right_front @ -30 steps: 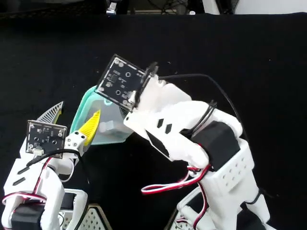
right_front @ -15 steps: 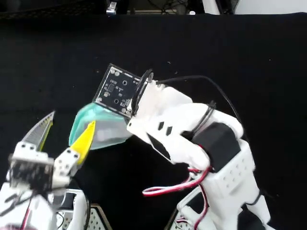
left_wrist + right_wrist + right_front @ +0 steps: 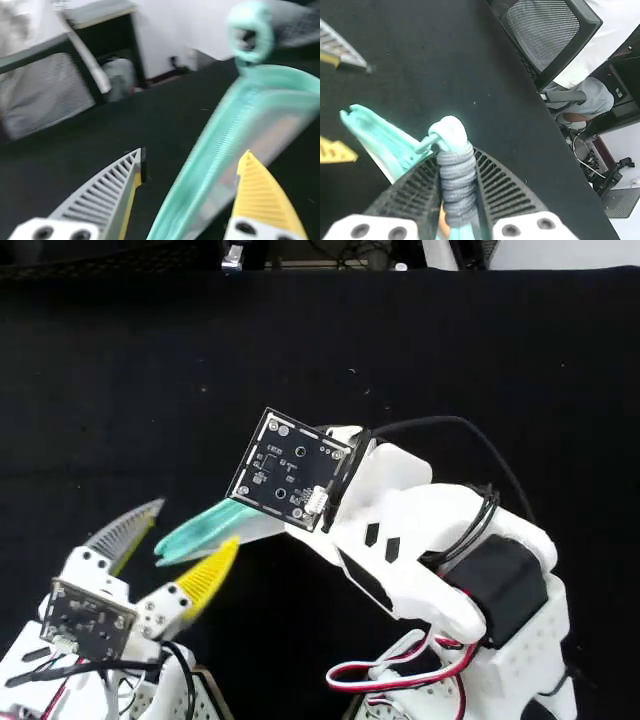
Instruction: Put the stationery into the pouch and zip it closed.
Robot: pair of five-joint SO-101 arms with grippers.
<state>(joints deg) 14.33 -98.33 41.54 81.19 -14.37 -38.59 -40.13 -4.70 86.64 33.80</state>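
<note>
the pouch (image 3: 215,522) is a thin mint-green thing with see-through sides. it hangs off the black table (image 3: 450,340) from the right tool (image 3: 454,155). that tool is pressed together on the grey cord (image 3: 454,190) of the zip pull (image 3: 447,131), and the pouch trails away beyond its tips. the left tool (image 3: 193,152) is spread wide, with a grey finger on one side and a yellow one on the other. the free end of the pouch lies between them, and whether either finger touches it i cannot tell.

it looks light and floppy. held by the pull alone it sags and will likely swing or twist, and the smooth plastic sides would probably slip under a flat pinch. the better hold is the stiffer zip band or the sealed end seam nearest the left tool. gripped there, the pouch is stretched taut against the pull and the slider has something to run against.

the right wrist view shows the pinch itself: the cord sits squarely between the dark ribbed fingers, with the pale bead just past their tips. the high view hides this under the arm's camera board. the left wrist view shows the zip teeth running along the pouch edge up to the ring-shaped pull (image 3: 250,32), and a brownish tint behind the clear side, too blurred to name. the high view also shows the pouch spanning from one tool to the other.
</note>
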